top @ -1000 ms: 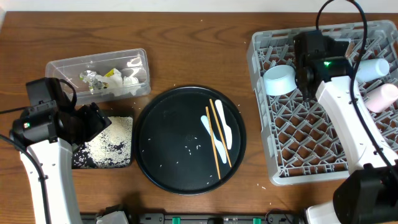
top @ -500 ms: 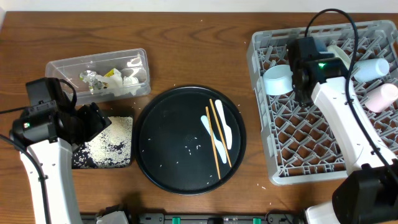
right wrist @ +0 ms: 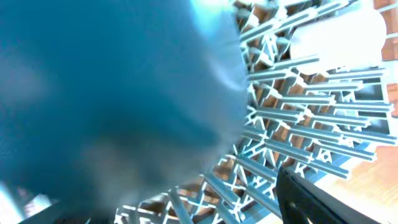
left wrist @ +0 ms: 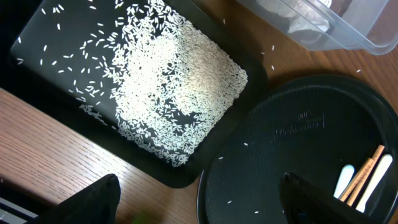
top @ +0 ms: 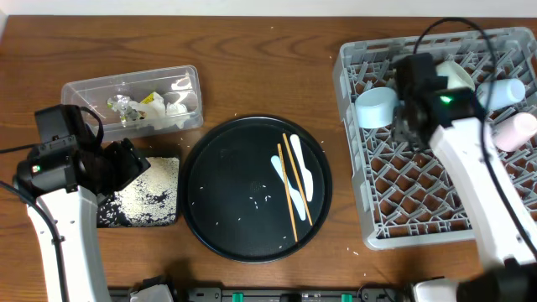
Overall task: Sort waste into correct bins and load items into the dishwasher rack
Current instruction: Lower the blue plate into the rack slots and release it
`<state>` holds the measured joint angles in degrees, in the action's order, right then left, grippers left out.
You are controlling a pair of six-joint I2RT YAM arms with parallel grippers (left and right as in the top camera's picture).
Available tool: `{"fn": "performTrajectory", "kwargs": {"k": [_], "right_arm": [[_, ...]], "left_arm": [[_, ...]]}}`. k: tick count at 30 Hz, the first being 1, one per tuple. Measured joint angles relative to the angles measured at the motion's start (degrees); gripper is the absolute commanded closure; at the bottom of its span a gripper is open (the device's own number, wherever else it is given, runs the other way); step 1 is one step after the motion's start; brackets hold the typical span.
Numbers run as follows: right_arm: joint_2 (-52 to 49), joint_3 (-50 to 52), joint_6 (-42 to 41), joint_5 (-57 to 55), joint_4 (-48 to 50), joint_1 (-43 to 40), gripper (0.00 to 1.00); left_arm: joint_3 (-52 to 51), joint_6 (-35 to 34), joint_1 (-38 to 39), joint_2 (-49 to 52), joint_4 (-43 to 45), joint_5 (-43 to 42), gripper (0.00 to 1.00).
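Two grippers are in view. The left gripper (left wrist: 205, 205) hovers at the edge of the shallow black tray (left wrist: 37, 43), its fingers spread wide with nothing between them; the tray carries the loose rice (left wrist: 180, 87). The right gripper (top: 408, 126) is over the upper left of the rack (top: 394, 201), just beside the pale bowl (top: 377, 106). Its fingers stand apart. Chopsticks (top: 291, 180) and a white spoon (top: 302, 178) lie on the round tray (top: 226, 193) at centre frame.
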<state>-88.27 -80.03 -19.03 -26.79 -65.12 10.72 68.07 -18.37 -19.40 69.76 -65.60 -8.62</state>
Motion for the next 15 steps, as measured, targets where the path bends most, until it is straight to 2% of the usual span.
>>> {"fn": "performTrajectory", "kwargs": {"k": [6,15], "right_arm": [[6.75,-0.02,0.15,0.26,0.48,-4.28,0.23],[6.99,0.0,0.15,1.7,0.17,-8.68,0.24]], "left_arm": [[0.0,-0.07,-0.02,0.0,0.0,0.0,0.17],[0.0,-0.07,0.0,0.0,0.0,0.0,0.17]]}}
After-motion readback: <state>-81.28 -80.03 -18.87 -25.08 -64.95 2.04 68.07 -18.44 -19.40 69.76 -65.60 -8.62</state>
